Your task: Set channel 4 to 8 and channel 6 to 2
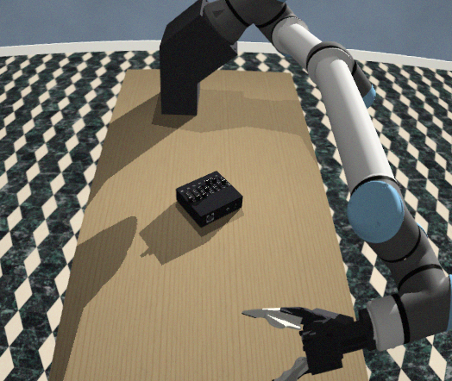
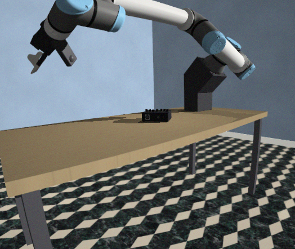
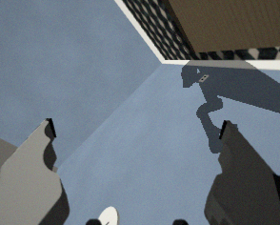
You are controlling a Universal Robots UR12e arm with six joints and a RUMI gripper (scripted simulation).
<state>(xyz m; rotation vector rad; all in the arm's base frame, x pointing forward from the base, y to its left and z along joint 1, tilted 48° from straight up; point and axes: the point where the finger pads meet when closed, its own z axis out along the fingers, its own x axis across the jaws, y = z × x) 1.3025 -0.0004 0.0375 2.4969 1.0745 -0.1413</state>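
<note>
While the 2-jaw tool [image 1: 269,346] [image 2: 53,70] [image 3: 138,120] is hanging released, its jaws spread wide, at the lower right of the top view, the black lighting desk [image 1: 210,199] [image 2: 156,115] is resting on the wooden worktop [image 1: 247,267] [image 2: 74,149] [image 3: 229,21], near that view's centre.

Lighting desk [image 1: 215,200] [image 2: 156,116]: blk box, flat on wood tbl, knobs up; fader lvls too small to read.
</note>
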